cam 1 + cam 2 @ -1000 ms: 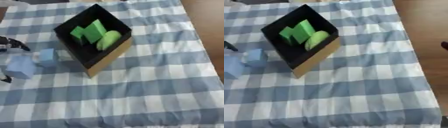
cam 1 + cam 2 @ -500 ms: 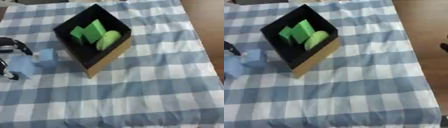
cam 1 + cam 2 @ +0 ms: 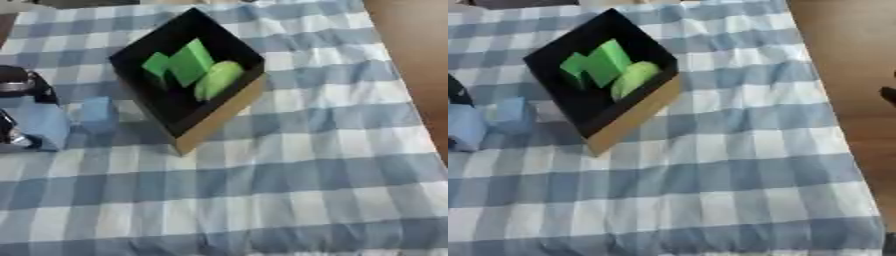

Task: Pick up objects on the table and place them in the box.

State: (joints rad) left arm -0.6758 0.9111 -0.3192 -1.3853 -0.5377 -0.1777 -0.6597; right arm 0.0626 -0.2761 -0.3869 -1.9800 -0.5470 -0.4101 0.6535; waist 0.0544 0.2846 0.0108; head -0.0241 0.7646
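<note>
Checked cloth (image 3: 289, 165); box (image 3: 214, 117) beside blue blocks (image 3: 96, 112).

Showed a blue-and-white checked cloth (image 3: 306, 165) spread flat over nearly the whole frame, its squares running slightly askew to the picture's edges. Lay softly creased toward the far side and rumpled along the near edge. Ended on the right in a straight hem, just beside a strip of brown floor (image 3: 846, 60) that widened toward the top. Caught a small dark shape (image 3: 889, 95) at the right edge over that floor, too little visible to tell what.
</note>
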